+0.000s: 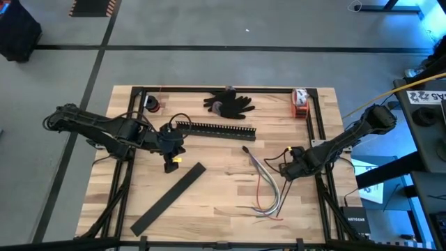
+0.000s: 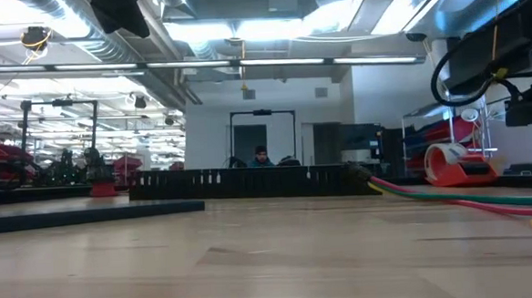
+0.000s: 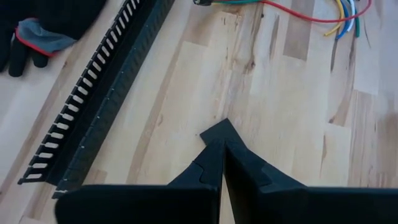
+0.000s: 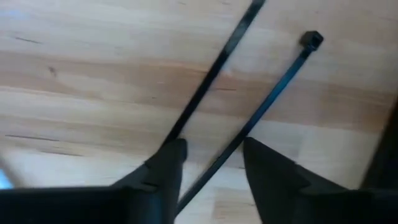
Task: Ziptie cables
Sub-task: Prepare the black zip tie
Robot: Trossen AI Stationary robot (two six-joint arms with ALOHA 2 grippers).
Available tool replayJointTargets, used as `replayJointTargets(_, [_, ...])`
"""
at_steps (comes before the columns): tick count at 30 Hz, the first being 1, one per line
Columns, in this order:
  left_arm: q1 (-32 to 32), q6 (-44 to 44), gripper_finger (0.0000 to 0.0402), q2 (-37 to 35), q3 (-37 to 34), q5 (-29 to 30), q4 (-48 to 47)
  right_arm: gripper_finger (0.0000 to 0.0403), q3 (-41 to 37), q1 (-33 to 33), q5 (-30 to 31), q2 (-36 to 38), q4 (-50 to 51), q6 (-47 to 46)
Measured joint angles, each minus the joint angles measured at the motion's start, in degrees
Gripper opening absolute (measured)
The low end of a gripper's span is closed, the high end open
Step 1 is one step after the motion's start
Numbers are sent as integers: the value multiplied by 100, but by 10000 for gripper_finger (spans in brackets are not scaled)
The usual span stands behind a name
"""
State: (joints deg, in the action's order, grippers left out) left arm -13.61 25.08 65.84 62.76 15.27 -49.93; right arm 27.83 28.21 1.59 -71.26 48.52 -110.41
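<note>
Toward the table's right side, the right gripper (image 4: 211,163) sits low over the wood just beside the cables (image 1: 268,185), its fingers partly apart astride the ziptie (image 4: 261,112), which lies flat between them with its head beyond the tips; no firm pinch shows. Left of centre, the left gripper (image 3: 217,146) is closed and empty, near the slotted bar (image 1: 216,129)
</note>
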Motion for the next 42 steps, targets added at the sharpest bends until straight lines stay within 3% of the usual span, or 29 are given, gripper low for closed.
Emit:
replayJointTargets(6, [0, -149, 8, 0, 0, 0, 0, 28, -9, 0, 191, -2, -333, 310])
replayJointTargets(8, [0, -149, 8, 0, 0, 0, -2, 8, -9, 0, 208, -4, -361, 512])
replayJointTargets(16, [0, -168, 8, 0, 0, 0, -2, 2, 175, -4, 198, -38, -160, 1297])
replayJointTargets(25, [0, -41, 8, -11, 0, 0, 2, 0, 1292, -13, 609, 198, 373, 2811])
replayJointTargets(31, [0, 118, 8, -129, 0, -2, 101, 0, 2238, -13, 1331, 433, 661, 3903])
replayJointTargets(36, [0, -62, 8, -316, 0, -2, 748, 0, 2999, -137, 2231, 599, 803, 4735])
replayJointTargets(42, [1, -649, 8, -346, 0, -1, 1687, 0, 3638, -485, 3060, 616, 77, 6165])
